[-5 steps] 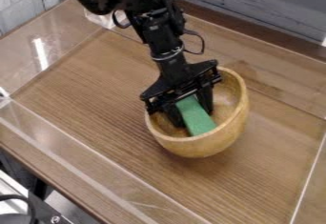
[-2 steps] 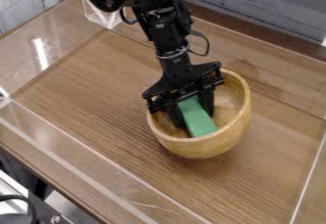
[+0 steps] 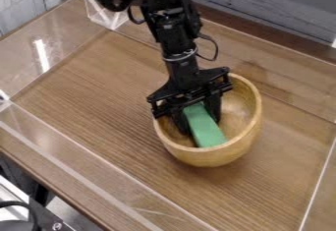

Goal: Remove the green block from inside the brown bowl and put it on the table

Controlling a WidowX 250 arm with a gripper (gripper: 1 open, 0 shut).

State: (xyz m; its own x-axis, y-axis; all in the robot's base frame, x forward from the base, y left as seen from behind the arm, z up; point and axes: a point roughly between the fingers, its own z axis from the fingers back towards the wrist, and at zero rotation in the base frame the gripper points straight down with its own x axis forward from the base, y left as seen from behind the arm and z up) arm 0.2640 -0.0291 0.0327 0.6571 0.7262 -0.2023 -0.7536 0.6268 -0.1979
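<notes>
We see the gripper (image 3: pixel 188 98) down inside the brown bowl (image 3: pixel 231 146). Its jaws straddle the green block (image 3: pixel 203 129), partly spread; we cannot tell if they grip it.

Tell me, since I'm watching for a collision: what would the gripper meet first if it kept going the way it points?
The gripper points steeply down into the bowl, jaws straddling the upper end of the green block. Going on, it would most likely meet the block first, then the bowl's floor; depth is hard to judge here.

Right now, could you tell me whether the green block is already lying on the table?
No, the green block sits tilted inside the brown bowl, with the hand straddling its upper end.
</notes>
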